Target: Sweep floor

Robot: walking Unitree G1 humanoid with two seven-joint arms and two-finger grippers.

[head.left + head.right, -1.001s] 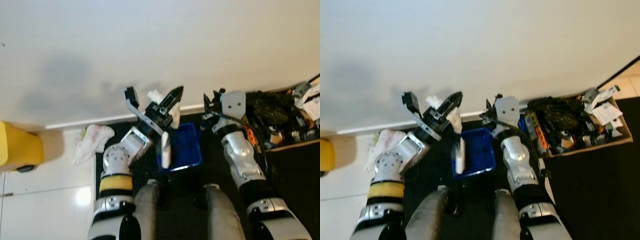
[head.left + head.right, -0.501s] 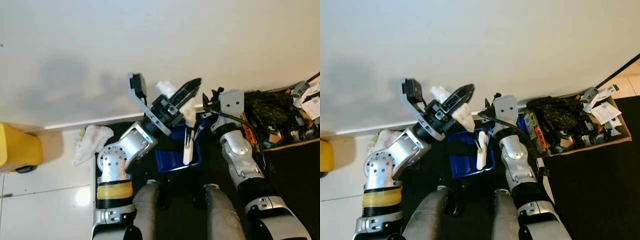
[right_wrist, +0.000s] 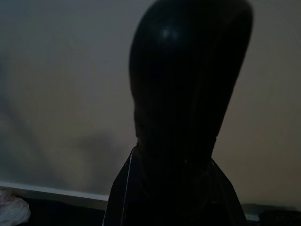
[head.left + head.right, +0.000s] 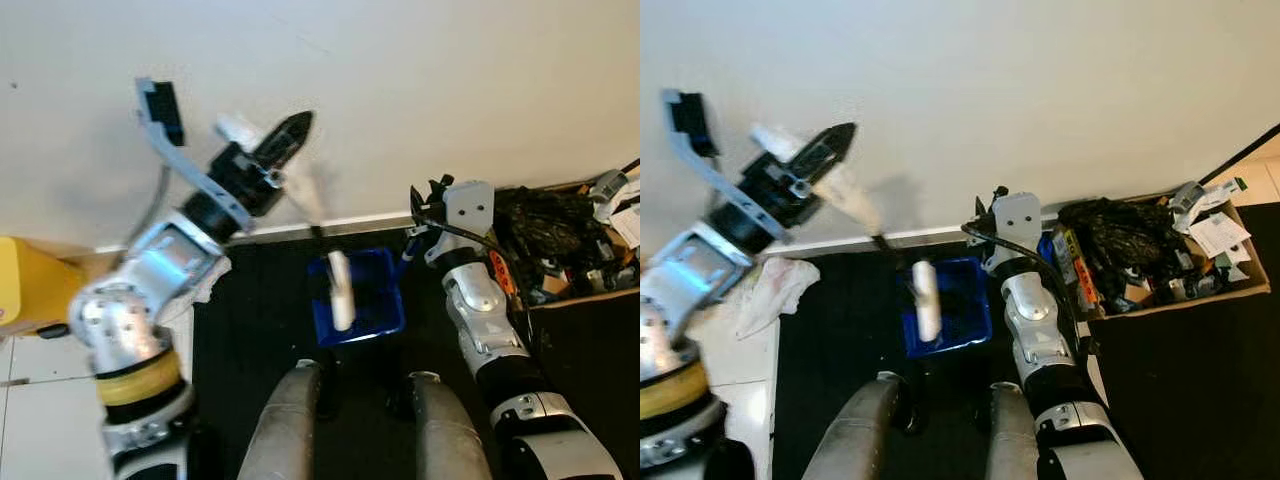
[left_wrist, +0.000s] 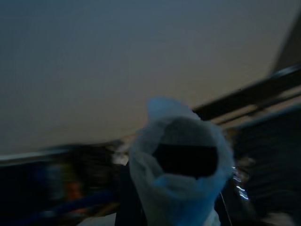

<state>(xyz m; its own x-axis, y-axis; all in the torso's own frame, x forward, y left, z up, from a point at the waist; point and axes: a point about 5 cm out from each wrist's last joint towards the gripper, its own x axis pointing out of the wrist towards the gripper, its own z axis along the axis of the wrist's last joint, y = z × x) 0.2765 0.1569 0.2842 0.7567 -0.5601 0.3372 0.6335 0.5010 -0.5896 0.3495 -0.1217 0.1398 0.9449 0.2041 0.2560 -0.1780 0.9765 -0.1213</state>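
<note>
My left gripper (image 4: 283,142) is raised high in front of the white wall, shut on a white handle (image 4: 300,198) that slants down and to the right. Below the handle's dark lower end hangs a white cylinder (image 4: 340,290), over a blue dustpan-like tray (image 4: 385,300) on the black mat. In the left wrist view the white wrapped end (image 5: 181,188) sits between the fingers, blurred. My right gripper (image 4: 425,197) is low by the skirting board, just right of the blue tray, its fingers (image 3: 188,70) shut on the tray's handle.
A yellow bin (image 4: 30,290) stands at the left on pale tiles. A crumpled white cloth (image 4: 775,285) lies by the mat's left edge. A cardboard box (image 4: 560,250) of dark clutter sits at the right. My legs (image 4: 290,420) are below the tray.
My left arm has swung up and to the left with the white handle. The hanging white cylinder has moved from the tray's right side to its middle. The right arm has stayed put.
</note>
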